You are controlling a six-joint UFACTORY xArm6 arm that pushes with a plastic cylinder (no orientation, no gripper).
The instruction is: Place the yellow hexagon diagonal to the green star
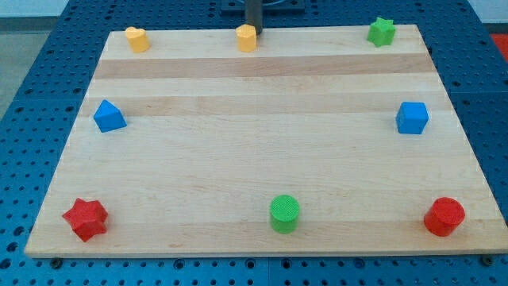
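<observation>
So the pale wooden worktop (262, 159) is seen laid over a blue perforated base (32, 95), with eight small plastic blocks parked around its edges.

The yellow hexagon block (247, 37) is found at the middle of the top edge. The dark rod is seen coming down right at it, and my tip (255, 31) is placed just beside the hexagon's upper right side; whether actual contact is made can't be told. No grasping tool is carried by the arm at all, only the bare rod, so nothing is clenched or held.

The green star block (382, 31) is set in the top right corner, well apart from the hexagon and on the same row along the top edge.

The rest is laid out like this:
- a yellow heart-like block (137, 39) is kept in the top left corner
- a blue triangular block (109, 116) is parked by the left edge
- a blue cube (412, 117) is parked by the right edge
- a red star block (86, 219) is seen in the bottom left corner
- a green cylinder (284, 213) is stood at the middle of the bottom edge
- a red cylinder (444, 217) is stood in the bottom right corner
</observation>
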